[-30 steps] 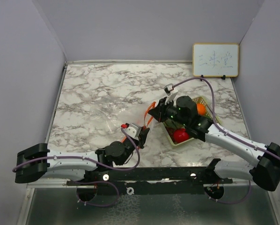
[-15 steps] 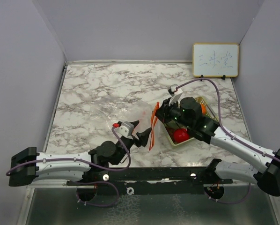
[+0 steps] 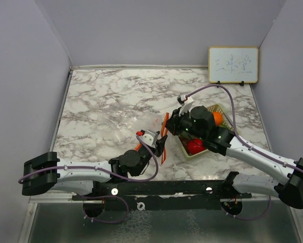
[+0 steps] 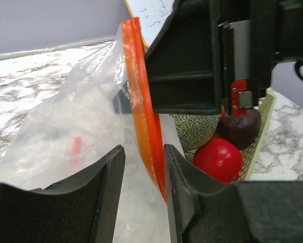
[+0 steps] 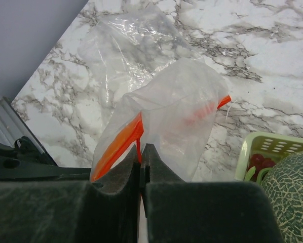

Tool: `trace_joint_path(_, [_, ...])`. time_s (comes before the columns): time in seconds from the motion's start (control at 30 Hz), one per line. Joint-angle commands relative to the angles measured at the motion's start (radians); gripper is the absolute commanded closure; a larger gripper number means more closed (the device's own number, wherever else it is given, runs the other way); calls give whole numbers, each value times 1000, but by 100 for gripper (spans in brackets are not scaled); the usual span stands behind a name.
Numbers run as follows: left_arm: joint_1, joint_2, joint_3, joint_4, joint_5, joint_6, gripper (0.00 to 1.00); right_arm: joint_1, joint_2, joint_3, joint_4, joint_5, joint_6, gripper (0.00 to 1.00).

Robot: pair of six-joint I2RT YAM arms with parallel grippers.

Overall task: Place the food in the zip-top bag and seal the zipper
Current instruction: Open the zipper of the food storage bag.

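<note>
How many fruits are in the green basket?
4 seen: melon, dark purple fruit and red apple bunched together, orange at the far corner. A dark red patch by the melon may be a fifth.

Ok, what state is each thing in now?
zip-top bag: held up by its orange zipper, no food inside.
right gripper: fingers shut on the zipper.
left gripper: fingers open, straddling the zipper.
basket: on the table, holding fruit.
melon: in basket.
apple: in basket.
dark purple fruit: in basket.
orange: in basket.
</note>
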Motion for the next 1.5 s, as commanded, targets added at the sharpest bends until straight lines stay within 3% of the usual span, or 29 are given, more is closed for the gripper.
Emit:
trace_joint_path(0.0, [-2,-8,-9,-12,-110,-7,63,6,-44,20,-38,63,-1,98])
trace_joint_path(0.27, [1,-124,-91,14,-137,-6,58,6,-66,22,-64,73,-6,98])
trace_joint_path(0.53, [21,-89,-105,21,-163,8,57,6,-84,28,-82,34,-13,98])
trace_joint_path(0.6, [26,-74,-95,-8,-195,15,62,6,-96,44,-112,43,-19,98])
trace_joint_path(0.77, [35,-147,-32,-207,-282,57,100,6,-155,57,-211,115,-34,98])
trace_joint_path(0.93, [43,-293,44,-351,-292,132,100,6,-174,65,-297,204,-34,98])
trace_joint_path(1.17, [43,-416,140,-437,-304,197,100,6,-125,51,-431,565,55,98])
trace_joint_path(1.47, [44,-451,148,-550,-355,160,100,6,-67,100,-458,691,54,92])
